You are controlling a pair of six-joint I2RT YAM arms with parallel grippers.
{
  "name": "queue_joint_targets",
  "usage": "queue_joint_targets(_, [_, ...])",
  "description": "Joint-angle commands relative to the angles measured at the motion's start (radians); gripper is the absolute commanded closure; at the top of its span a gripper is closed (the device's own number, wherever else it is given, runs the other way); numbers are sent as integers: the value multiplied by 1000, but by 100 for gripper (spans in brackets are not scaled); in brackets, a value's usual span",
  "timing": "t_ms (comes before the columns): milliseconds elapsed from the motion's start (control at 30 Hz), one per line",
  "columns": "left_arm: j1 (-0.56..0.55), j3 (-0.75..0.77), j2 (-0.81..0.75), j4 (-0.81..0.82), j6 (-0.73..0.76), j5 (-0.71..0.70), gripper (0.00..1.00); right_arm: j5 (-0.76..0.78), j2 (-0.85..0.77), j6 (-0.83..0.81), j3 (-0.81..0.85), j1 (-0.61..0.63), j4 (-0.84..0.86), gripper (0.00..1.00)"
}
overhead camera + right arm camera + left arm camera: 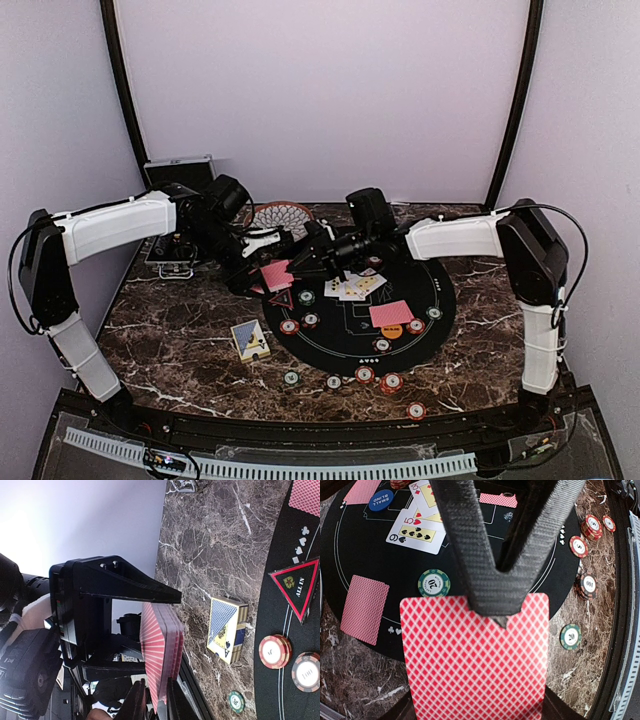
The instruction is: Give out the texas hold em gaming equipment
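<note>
Left claw [263,262] and right claw [298,264] at red-backed cards [276,275] over black mat's [425,338] edge.

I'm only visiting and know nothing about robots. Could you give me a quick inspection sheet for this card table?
Surface: marble table with a round black mat.
Job's things: face-up cards, red-backed card, striped chips, orange button and red triangle marker, on or near the mat.
Clutter: card box, patterned bowl, black case.
Claws: left claw holds the red-backed deck; right claw straddles the deck's edge, grip unclear.
Cables: black cable loops beside the right arm.
Surroundings: pale walls; a person and gear beyond the table's edge.
</note>
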Motion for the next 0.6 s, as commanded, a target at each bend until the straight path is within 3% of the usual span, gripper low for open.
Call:
queue_joint_targets(0, [4, 20, -33, 1, 2, 12, 100, -15, -34, 13, -5, 1, 48, 85])
queue_joint_targets(233, [4, 20, -34, 1, 4, 9, 100, -23, -20, 23, 9, 17, 53, 87])
queue_joint_targets(367, [5, 18, -34, -1, 8, 8, 100, -28, -12, 15, 18, 24, 37, 82])
queue_joint_targets(567, [4, 14, -34, 3, 7, 2, 100, -22, -3, -4, 26, 36, 15, 83])
